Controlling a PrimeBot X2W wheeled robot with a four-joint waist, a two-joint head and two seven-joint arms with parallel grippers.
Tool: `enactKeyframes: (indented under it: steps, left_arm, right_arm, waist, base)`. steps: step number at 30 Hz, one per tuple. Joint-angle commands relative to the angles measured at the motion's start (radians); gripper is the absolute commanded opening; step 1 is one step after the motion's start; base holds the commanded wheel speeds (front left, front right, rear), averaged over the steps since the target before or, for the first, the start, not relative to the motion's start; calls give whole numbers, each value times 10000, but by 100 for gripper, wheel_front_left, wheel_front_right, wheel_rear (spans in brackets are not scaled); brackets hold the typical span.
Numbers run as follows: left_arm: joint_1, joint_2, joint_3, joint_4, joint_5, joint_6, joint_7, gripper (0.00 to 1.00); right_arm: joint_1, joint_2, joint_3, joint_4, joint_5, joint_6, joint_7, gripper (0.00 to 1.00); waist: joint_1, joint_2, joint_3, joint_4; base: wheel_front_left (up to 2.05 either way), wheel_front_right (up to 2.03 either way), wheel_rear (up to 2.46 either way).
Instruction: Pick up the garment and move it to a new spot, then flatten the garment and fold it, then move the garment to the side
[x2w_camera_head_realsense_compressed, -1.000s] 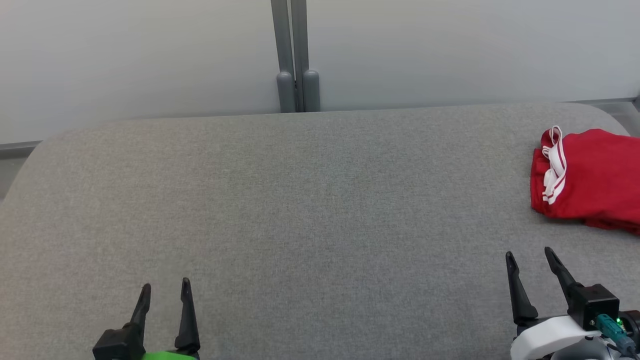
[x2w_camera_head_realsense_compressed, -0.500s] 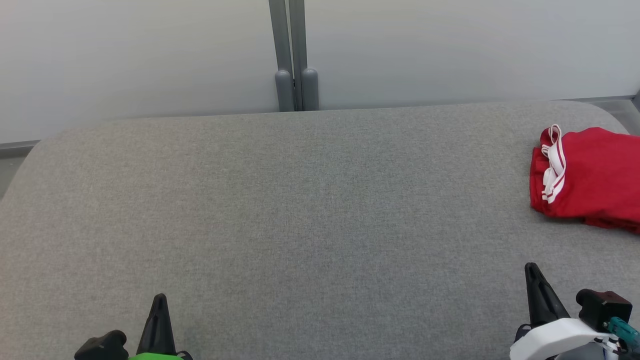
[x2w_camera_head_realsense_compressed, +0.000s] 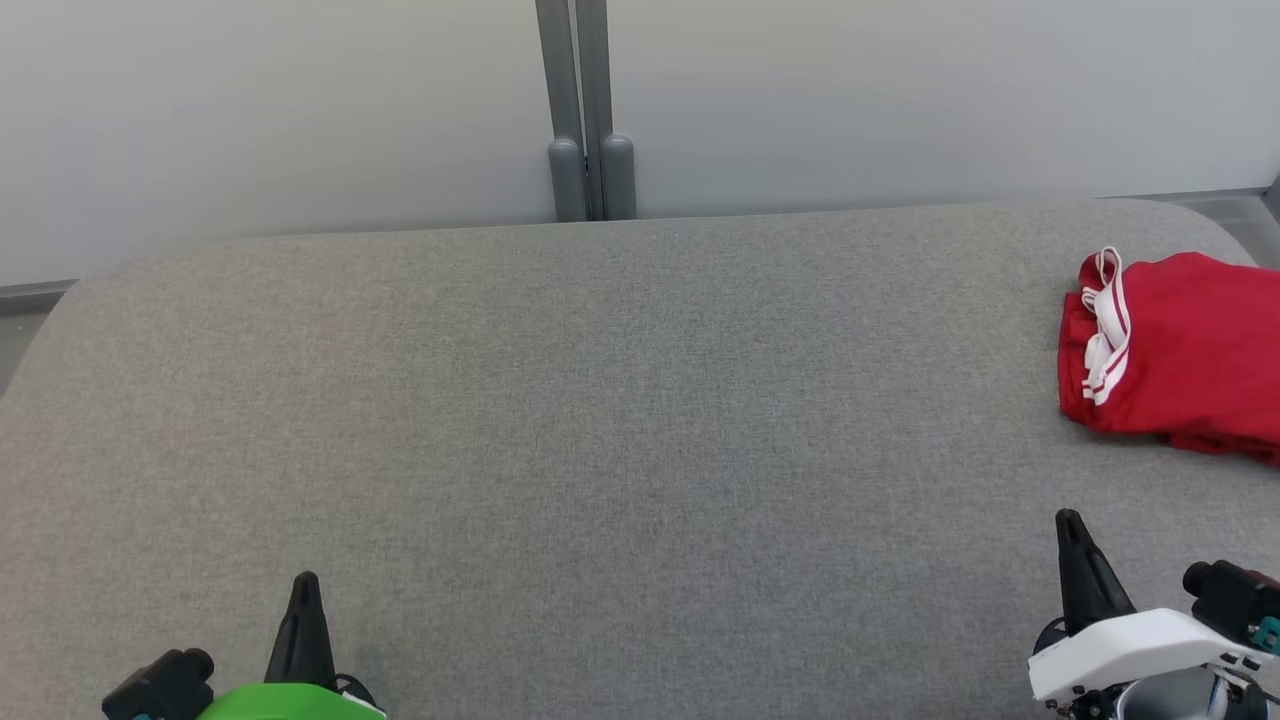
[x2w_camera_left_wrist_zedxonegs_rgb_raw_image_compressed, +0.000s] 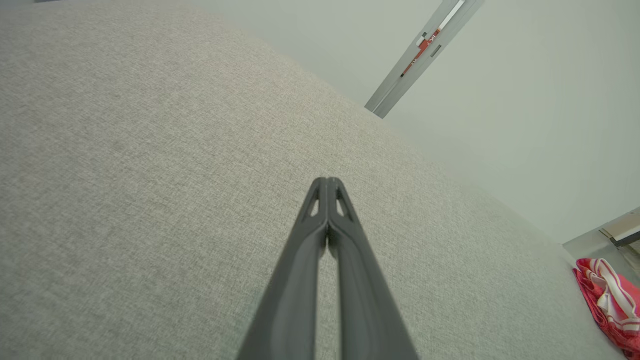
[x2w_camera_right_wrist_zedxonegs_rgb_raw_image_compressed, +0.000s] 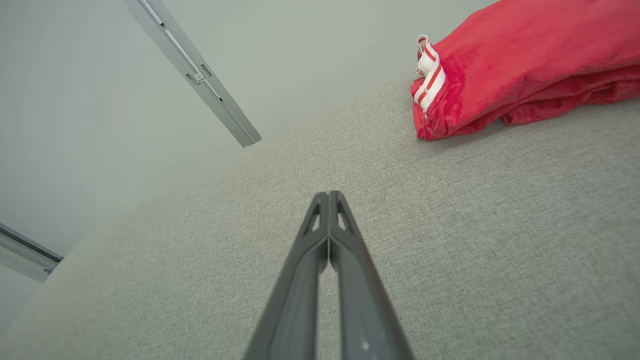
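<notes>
The red garment (x2w_camera_head_realsense_compressed: 1180, 350) with white striped trim lies folded in a heap at the right edge of the head view, partly cut off by the frame, on the grey fabric-covered surface (x2w_camera_head_realsense_compressed: 600, 420). The right gripper (x2w_camera_head_realsense_compressed: 1070, 522) sits at the lower right of that view with its fingers pressed together into one point. It is empty, and the garment lies above it and slightly to the right, well apart from the tip. In the right wrist view the garment fills the upper right corner, with bare grey fabric between it and the closed fingertips. The left gripper (x2w_camera_head_realsense_compressed: 305, 582), at the lower left of the head view, is likewise closed on nothing. In the left wrist view the garment shows far off at the lower right corner.
</notes>
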Motion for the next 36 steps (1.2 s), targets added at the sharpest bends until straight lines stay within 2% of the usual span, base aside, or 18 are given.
enactKeyframes:
  steps: [1, 36]
  left_arm:
    - [-328, 41, 87, -146, -398, -91, 71, 0]
    - [-1021, 72, 587, -197, -4708, -458, 1266, 0]
  right_arm:
    - [-266, -31, -44, -160, 414, -3, 73, 0]
    - [-858, 91, -195, -119, 5343, -4, 1258, 0]
  waist:
    - [0, 0, 2, -2]
    - [0, 0, 63, -61]
  base:
    - [0, 0, 0]
    - [0, 0, 0]
